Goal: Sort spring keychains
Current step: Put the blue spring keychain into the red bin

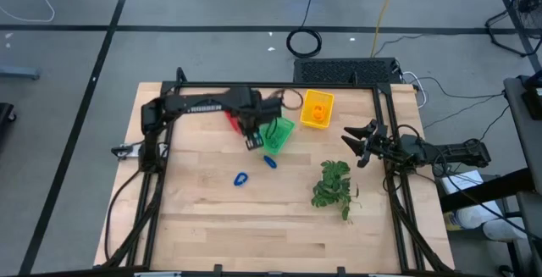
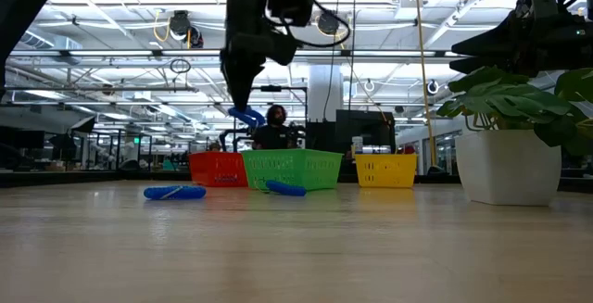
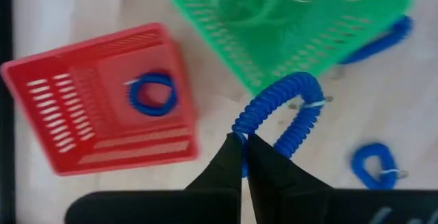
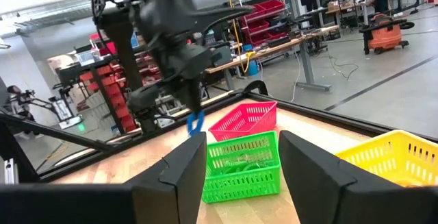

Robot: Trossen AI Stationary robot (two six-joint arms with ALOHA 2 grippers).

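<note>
My left gripper (image 3: 243,142) is shut on a blue spring keychain (image 3: 280,118) above the table, between the red basket (image 1: 233,121) and the green basket (image 1: 279,133); it also shows in the low view (image 2: 246,115). The red basket (image 3: 102,94) holds one blue keychain (image 3: 152,94). The green basket (image 3: 287,18) holds green keychains. Two blue keychains (image 1: 240,179) (image 1: 269,161) lie on the table. The yellow basket (image 1: 317,109) holds orange ones. My right gripper (image 1: 356,141) is open and empty at the table's right edge. My left gripper pinches one end of the blue keychain's coil (image 3: 239,129) between its two fingertips, coming from above and pointing down. The coil hangs in a loop below the fingers (image 2: 246,115), lifted clear of the table and baskets.
A leafy green plant sprig (image 1: 333,185) in a white pot (image 2: 505,166) stands at the front right of the table. The three baskets stand in a row at the table's far side. A person (image 2: 274,127) shows in the room behind.
</note>
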